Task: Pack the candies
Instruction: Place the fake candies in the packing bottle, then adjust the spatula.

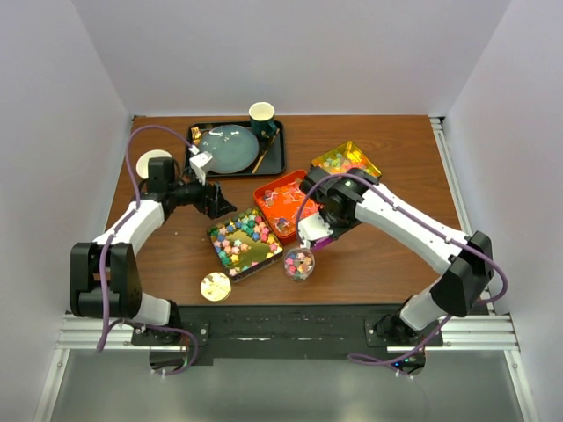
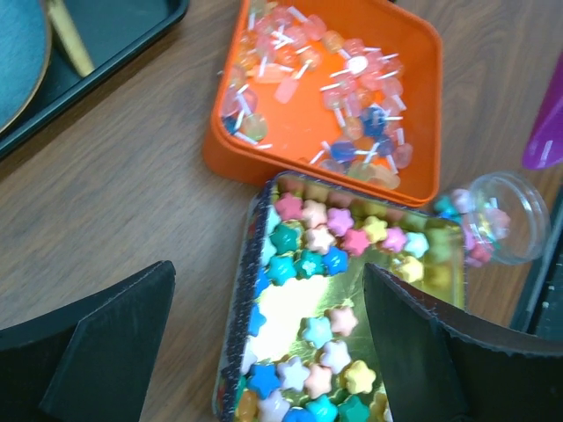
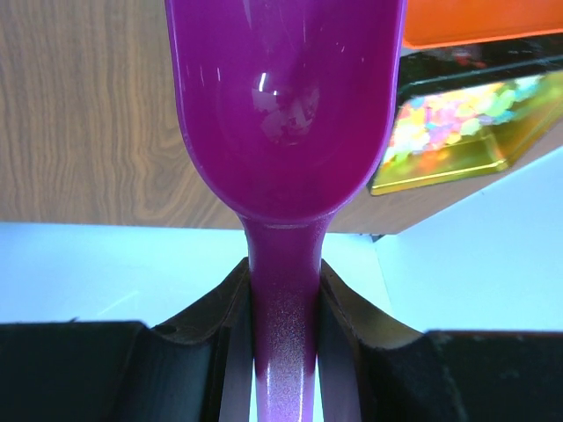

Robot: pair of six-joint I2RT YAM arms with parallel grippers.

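Pastel star-shaped candies (image 2: 308, 264) lie in a gold tin (image 1: 244, 243). Lollipops lie in an orange tin (image 1: 280, 202). Bright cube candies (image 1: 343, 162) fill a yellow tin, which also shows in the right wrist view (image 3: 457, 132). A small clear jar (image 1: 299, 264) holding several candies lies by the gold tin; it also shows in the left wrist view (image 2: 493, 215). My left gripper (image 1: 211, 200) is open and empty, its fingers (image 2: 106, 352) above the table, just behind and left of the gold tin. My right gripper (image 3: 283, 290) is shut on the handle of the empty purple scoop (image 3: 281, 105), above the jar.
A round gold lid (image 1: 215, 287) lies near the front edge. A black tray (image 1: 277, 163) at the back holds a teal plate (image 1: 227, 148) and a cup (image 1: 262, 116). A white disc (image 1: 154, 161) sits at the far left.
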